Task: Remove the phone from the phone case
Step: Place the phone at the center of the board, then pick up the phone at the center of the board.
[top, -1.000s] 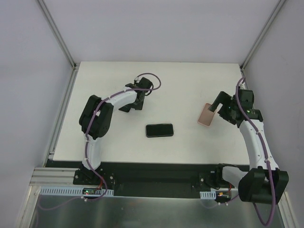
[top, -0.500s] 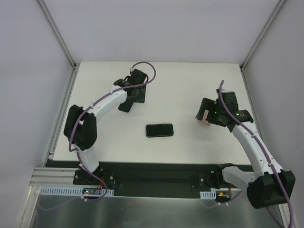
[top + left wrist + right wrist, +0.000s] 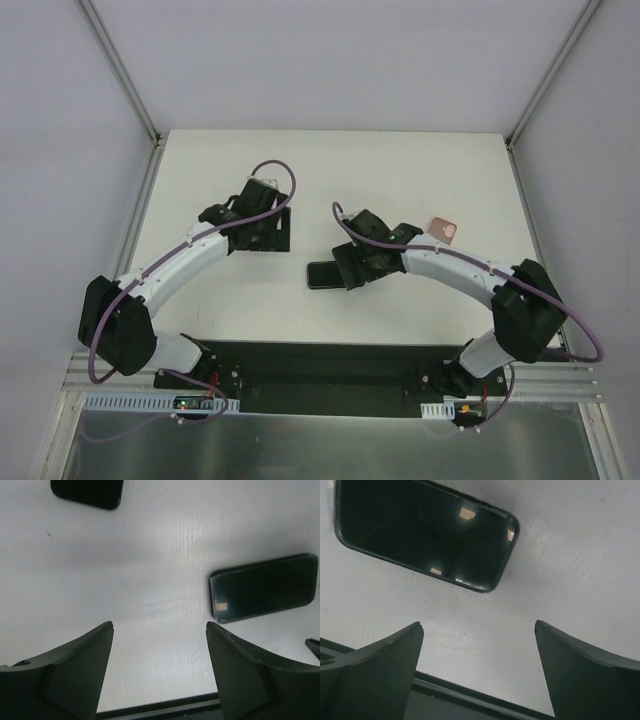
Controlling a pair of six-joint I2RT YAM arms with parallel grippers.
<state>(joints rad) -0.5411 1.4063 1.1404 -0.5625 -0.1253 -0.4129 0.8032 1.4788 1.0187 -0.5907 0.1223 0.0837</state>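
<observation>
The black phone (image 3: 322,275) lies flat and bare on the white table, screen up. It also shows in the left wrist view (image 3: 265,587) and in the right wrist view (image 3: 425,540). The pink phone case (image 3: 441,229) lies empty on the table to the back right, apart from both grippers. My right gripper (image 3: 352,268) hangs open and empty over the phone's right end, with the phone just behind its fingertips (image 3: 479,623). My left gripper (image 3: 262,232) is open and empty (image 3: 160,625), to the left of and behind the phone.
The table's black front edge (image 3: 470,700) runs just past the right fingertips and also shows in the left wrist view (image 3: 165,707). A dark rounded object (image 3: 87,492) sits at the top left of the left wrist view; I cannot tell what it is.
My right arm has swung from the right side to the centre and the pink case still lies on the table. My left gripper has moved up and slightly nearer.
</observation>
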